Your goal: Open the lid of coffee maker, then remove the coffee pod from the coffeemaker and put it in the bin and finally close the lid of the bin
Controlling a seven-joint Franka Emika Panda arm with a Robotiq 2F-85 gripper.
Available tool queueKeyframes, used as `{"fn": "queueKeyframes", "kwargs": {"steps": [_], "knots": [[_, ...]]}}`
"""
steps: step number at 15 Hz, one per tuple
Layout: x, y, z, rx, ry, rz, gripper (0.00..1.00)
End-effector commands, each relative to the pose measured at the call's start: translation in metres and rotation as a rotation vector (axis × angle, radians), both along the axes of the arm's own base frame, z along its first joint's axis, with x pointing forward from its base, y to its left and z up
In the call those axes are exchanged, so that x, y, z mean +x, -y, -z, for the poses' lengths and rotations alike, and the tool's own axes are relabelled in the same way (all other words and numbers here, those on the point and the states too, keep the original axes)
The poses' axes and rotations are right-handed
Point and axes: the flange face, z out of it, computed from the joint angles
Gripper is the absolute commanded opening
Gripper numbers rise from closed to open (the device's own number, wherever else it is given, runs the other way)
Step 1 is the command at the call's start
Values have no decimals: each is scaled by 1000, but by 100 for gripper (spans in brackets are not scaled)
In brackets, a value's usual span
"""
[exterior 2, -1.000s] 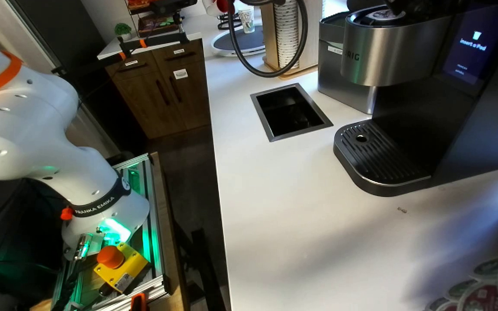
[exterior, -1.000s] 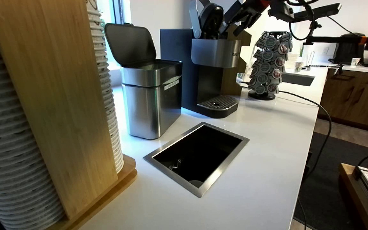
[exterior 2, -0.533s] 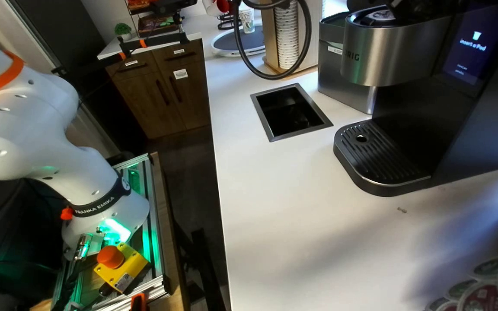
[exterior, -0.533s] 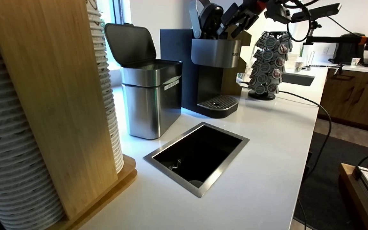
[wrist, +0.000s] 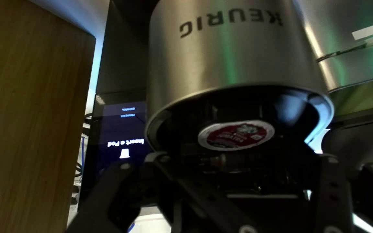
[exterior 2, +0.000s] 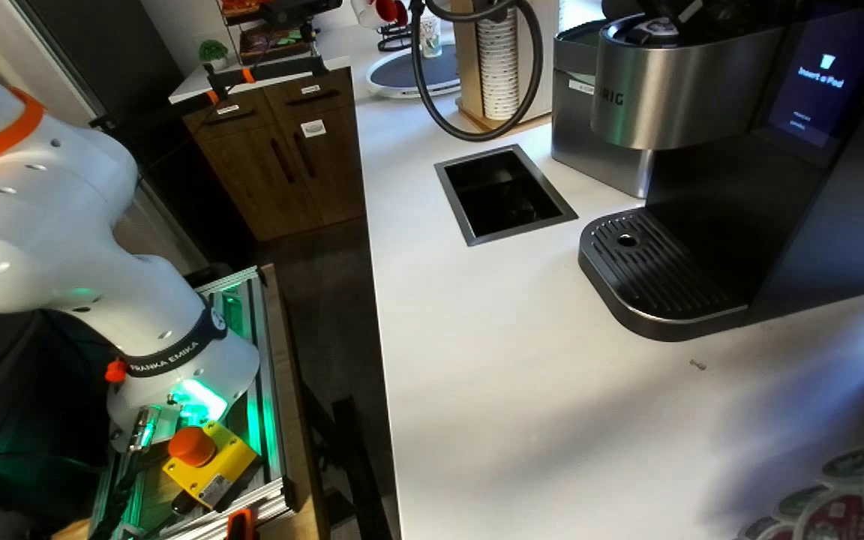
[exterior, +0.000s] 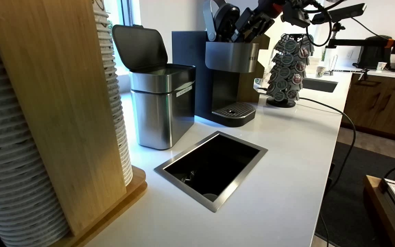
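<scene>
The coffee maker [exterior: 231,56] stands on the counter with its lid [exterior: 224,21] raised. A round pod with a red and white top [wrist: 236,135] sits in the open brew head; it also shows partly in an exterior view [exterior 2: 659,28]. My gripper [exterior: 242,38] points down at the brew head, close above its rim and the pod. In the wrist view its two fingers [wrist: 243,158] are wide apart, with nothing held between them. The steel bin [exterior: 153,115] stands beside the coffee maker. The lid of the bin [exterior: 141,46] is up, and the bin's mouth is open.
A steel-rimmed black counter opening [exterior: 214,205] lies in front of the bin. A pod rack [exterior: 285,68] stands beyond the coffee maker. Stacked cups in a wooden holder [exterior: 57,113] stand at the near left. A wooden panel [wrist: 28,123] shows in the wrist view.
My gripper has moved down and a little toward the raised lid, its fingertips now nearer the brew head's rim. It hides more of the pod. The bin and both lids have not moved.
</scene>
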Motion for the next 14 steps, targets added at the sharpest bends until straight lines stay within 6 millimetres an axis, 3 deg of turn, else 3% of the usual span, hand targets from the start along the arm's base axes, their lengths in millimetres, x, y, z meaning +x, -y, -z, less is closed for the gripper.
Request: {"fn": "queueKeyframes", "kwargs": {"steps": [1,2,5,8,9,11,14], "knots": [[5,0,2,-11,10,18,76],[6,0,2,-10,11,21,70],[7,0,2,-8,11,30,69],[8,-1,2,-8,12,33,53],[7,-1,0,-10,14,32,42],[7,-2,-2,-8,17,35,33],[7,0,-3,-6,18,42,27]]}}
